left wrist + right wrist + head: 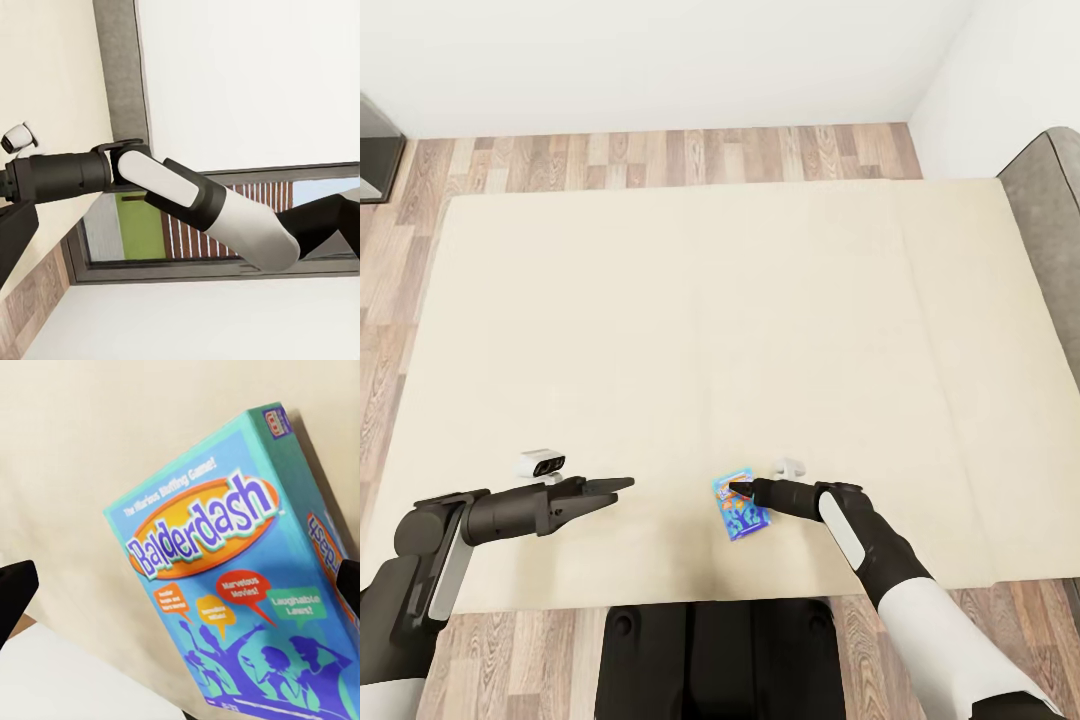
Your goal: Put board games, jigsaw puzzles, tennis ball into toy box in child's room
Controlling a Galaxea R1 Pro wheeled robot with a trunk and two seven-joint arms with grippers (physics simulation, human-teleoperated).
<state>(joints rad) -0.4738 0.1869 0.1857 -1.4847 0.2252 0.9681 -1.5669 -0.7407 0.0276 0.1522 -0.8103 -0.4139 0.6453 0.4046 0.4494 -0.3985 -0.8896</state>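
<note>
Bed [710, 300]: wide cream mattress over wood plank floor [660, 155], grey headboard [1050, 230] at 3 o'clock in head view. Small blue flat rectangular board game box [740, 505], lettered Balderdash, low on mattress toward 6 o'clock, near front edge. Right gripper [736, 489] at box's upper edge; black fingers [15, 592] either side of box in right wrist view, spread fairly wide, contact cannot be told. Left gripper [622, 486] at 8 o'clock above bare mattress, well apart from box, fingers spread wide, nothing between them. Right arm [202, 202] crossing left wrist view before a window.
</note>
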